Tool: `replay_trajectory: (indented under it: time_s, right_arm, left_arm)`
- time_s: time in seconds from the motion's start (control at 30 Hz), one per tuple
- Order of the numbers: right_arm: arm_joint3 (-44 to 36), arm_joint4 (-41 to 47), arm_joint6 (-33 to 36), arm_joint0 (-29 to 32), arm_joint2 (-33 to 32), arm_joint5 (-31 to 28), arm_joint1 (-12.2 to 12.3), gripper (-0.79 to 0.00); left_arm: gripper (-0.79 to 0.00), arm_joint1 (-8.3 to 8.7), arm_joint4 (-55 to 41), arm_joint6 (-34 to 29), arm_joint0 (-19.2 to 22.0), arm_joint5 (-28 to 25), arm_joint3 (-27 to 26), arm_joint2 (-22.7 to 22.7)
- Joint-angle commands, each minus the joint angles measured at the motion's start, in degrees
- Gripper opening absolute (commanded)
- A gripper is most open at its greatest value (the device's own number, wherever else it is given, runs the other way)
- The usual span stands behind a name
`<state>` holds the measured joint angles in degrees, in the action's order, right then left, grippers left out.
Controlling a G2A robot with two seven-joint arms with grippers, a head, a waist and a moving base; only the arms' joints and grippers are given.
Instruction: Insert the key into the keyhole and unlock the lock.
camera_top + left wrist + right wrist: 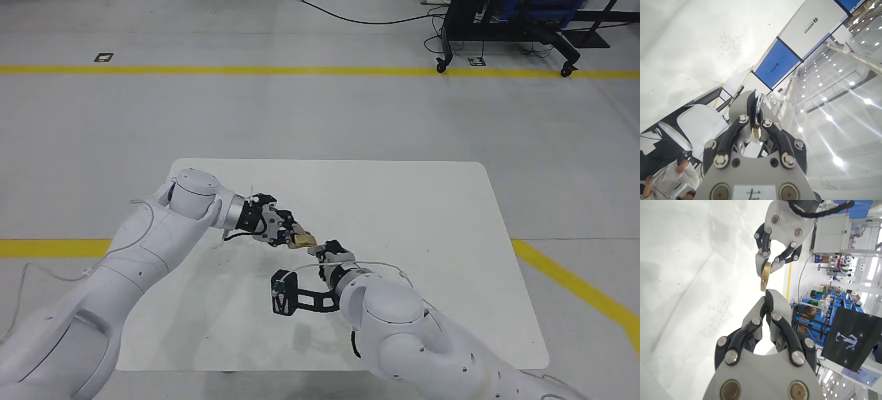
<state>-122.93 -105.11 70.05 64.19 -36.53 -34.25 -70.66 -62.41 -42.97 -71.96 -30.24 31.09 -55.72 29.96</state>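
My left gripper (766, 272) pinches the brass lock (765, 277); my right gripper (765, 295), closed on the key (765, 291), sits right against the lock's keyhole end. Turning off-axis could twist the lock loose or let the thin key slip.

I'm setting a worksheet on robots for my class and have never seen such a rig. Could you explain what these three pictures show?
It is a robot with two arms working over a white table. One picture looks down from above; the other two come from a camera on each wrist. The left gripper is shut on a brass padlock, held up off the table. The right gripper pinches a small key, whose tip is at the padlock's end.
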Motion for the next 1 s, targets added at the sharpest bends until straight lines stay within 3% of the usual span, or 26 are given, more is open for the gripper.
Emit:
replay_trajectory:
  time_s: [0.0, 0.97]
  right_arm:
    - [0.8, 0.0, 1.4, -1.0, 1.6, 1.4, 0.0, -0.785]
    - [4.6, 20.1, 17.1, -23.0, 17.8, 17.1, 1.4, -0.785]
  left_arm:
    - [-0.785, 0.01, 0.4, 0.5, -0.1, 0.2, -0.4, 0.2]
    - [-0.785, 0.45, 3.3, 3.1, -2.4, 2.5, -3.7, 4.0]
